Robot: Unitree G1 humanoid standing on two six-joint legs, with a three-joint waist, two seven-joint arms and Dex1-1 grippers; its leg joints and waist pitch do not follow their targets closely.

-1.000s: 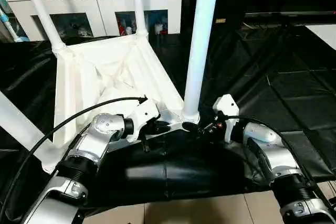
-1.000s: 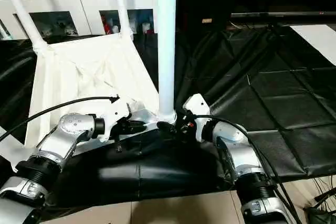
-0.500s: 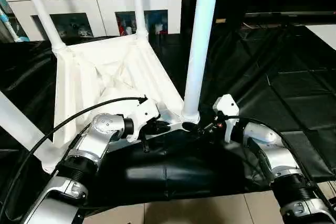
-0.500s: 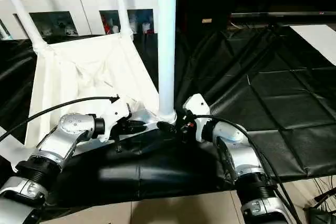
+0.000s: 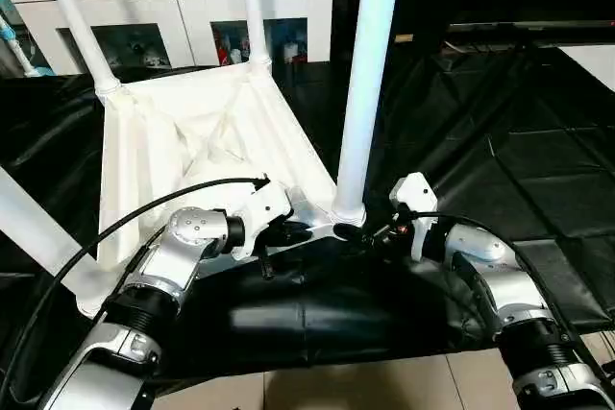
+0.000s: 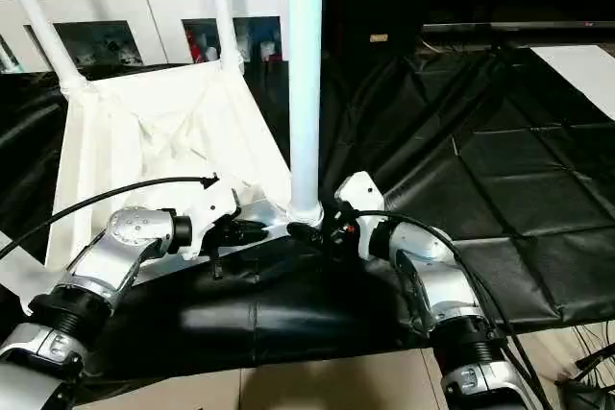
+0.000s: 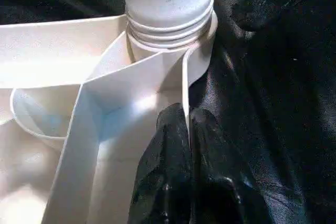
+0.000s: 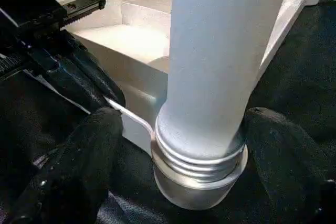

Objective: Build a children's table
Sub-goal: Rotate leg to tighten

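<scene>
A: Position of the small white plastic children's table [image 5: 202, 141]?

B: Upside down on the black cloth-draped work surface [image 5: 500, 160], ribbed underside facing up. Four long tapered white tube legs standing up from the round corner sockets. Nearest leg [image 5: 363, 84] upright in the near corner socket [image 5: 348, 213], just ahead of both wrists. Two far legs [image 5: 79, 26] [image 5: 252, 7] rising at the back corners, fourth leg [image 5: 38, 232] slanting across the near left edge of the head views.

A: Left gripper [image 7: 185, 145]?

B: Black fingers [image 7: 163, 166] pressed together, pinching the thin white rim of the tabletop between them, just beside the near corner socket. Silver left forearm [image 5: 178, 256] angled in from the lower left, black cable [image 5: 135, 213] looping over it.

A: Right gripper [image 8: 202, 150]?

B: Fingers spread wide, one on each side of the nearest leg's threaded base where it enters the socket. One finger [image 8: 79, 166] close against the rim side, the other [image 8: 283, 156] on the cloth side. Contact with the leg not certain; looks very near, perhaps touching at the collar. Right forearm [image 5: 490, 276] coming in from the lower right.

A: Surroundings?

B: White cabinet with glass doors [image 5: 173, 16] behind the table, small coloured items inside. Pale tiled floor [image 5: 365, 386] along the near edge, under the cloth's hem.
</scene>
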